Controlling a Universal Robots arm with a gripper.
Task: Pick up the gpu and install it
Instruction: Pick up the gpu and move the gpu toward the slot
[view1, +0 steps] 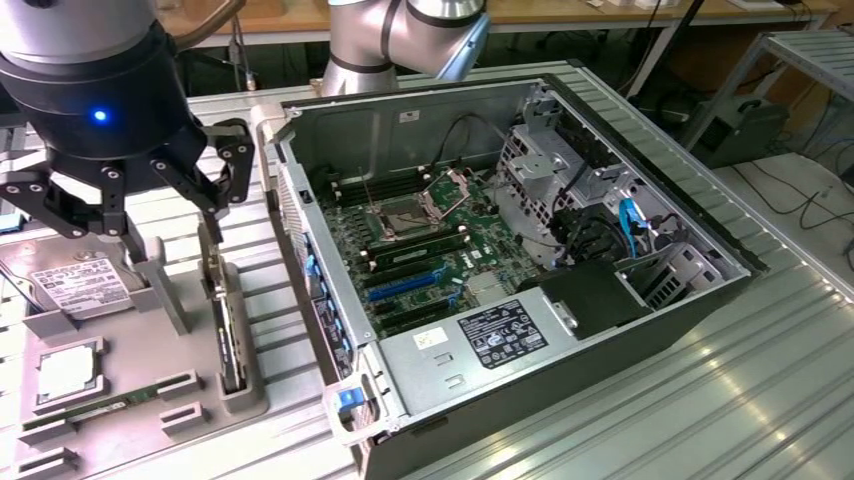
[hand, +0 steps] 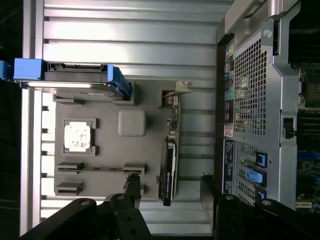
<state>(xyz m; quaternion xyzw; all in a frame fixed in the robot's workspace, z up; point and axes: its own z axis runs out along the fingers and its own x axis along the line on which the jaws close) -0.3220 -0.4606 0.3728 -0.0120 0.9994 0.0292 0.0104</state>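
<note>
The gpu (view1: 224, 325) stands on its long edge in a slot of the grey holder tray (view1: 147, 350), left of the open computer case (view1: 534, 250) in the exterior view. In the wrist view the gpu (hand: 170, 160) is a thin dark card whose silver bracket (hand: 177, 92) is at the end far from my fingers. My gripper (view1: 147, 215) hangs above the tray, open, with nothing between its fingers. Its two black fingers (hand: 127, 200) spread to either side of the card's near end without touching it.
On the same tray lie a silver hard drive (view1: 74, 285) in blue rails (hand: 75, 82), a processor chip (hand: 77, 136) and a narrow memory stick (hand: 100, 169). The case's motherboard (view1: 427, 240) has blue slots (view1: 400, 288). Ribbed metal table (view1: 694, 400) surrounds everything.
</note>
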